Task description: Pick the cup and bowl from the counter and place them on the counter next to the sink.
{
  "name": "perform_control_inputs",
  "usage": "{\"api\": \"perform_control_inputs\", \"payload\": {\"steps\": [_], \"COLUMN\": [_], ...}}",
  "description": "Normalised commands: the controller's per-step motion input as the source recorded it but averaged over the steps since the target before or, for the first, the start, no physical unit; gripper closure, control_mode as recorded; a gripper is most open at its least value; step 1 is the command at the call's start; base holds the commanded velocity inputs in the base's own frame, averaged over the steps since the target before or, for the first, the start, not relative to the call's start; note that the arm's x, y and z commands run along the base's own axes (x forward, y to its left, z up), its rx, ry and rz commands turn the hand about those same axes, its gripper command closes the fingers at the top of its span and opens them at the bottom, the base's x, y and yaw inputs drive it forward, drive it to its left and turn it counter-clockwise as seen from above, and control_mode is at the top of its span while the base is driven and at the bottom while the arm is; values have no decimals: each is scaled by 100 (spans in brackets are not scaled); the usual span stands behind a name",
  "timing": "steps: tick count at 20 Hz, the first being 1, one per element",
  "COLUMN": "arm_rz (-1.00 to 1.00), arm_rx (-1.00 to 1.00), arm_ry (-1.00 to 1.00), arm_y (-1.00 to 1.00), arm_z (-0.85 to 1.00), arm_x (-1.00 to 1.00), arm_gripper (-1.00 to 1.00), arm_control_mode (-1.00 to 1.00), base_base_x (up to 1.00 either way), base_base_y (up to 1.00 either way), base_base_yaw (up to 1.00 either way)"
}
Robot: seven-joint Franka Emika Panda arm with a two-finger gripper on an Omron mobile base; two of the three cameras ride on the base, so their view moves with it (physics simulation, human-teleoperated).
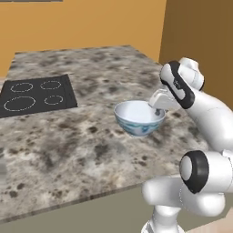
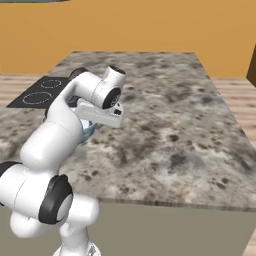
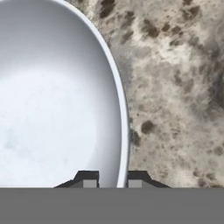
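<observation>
Speckled granite bench [image 1: 68, 141] runs under orange walls, and near its middle sits the bowl [image 1: 136, 119], white inside with a blue pattern on its outside. In the left base view its underside seems to hang just above the stone with a shadow beneath, so it looks lifted rather than resting, though I cannot be certain of that.

In the hand view the bowl's rim [image 3: 124, 144] passes straight between the two dark fingertips, one inside the wall and one outside. The tool [image 3: 112, 178] is drawn nearly together and clamped on the bowl's rim at its right-hand edge.

That is a thin, one-sided hold on a wide, glossy dish. The weight hangs well off to one side of the fingers, so the likeliest failure is the bowl pivoting about the pinch and tipping down, or sliding out altogether during a fast swing or a sudden stop. A drop onto stone could send it rolling off the bench's front edge. If it sags while carried low, its far lip could catch the surface and be levered free.

Further left lies the black stovetop [image 1: 34, 95]. In the right base view the arm [image 2: 75, 117] covers most of the bowl, so a slip there would be hard to spot. I judge a slow, level carry safest.
</observation>
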Motion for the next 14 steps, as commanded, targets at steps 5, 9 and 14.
{"api": "perform_control_inputs", "payload": {"steps": [5, 9, 14], "arm_rz": [0, 0, 0], "arm_rx": [0, 0, 0], "arm_ry": [0, 0, 0], "arm_y": [0, 0, 0], "arm_z": [0, 0, 0], "arm_x": [0, 0, 0], "arm_gripper": [100, 100, 100], "arm_control_mode": [100, 100, 100], "base_base_x": [-90, -33, 56], "base_base_y": [21, 22, 16], "base_base_yaw": [6, 13, 42]}}
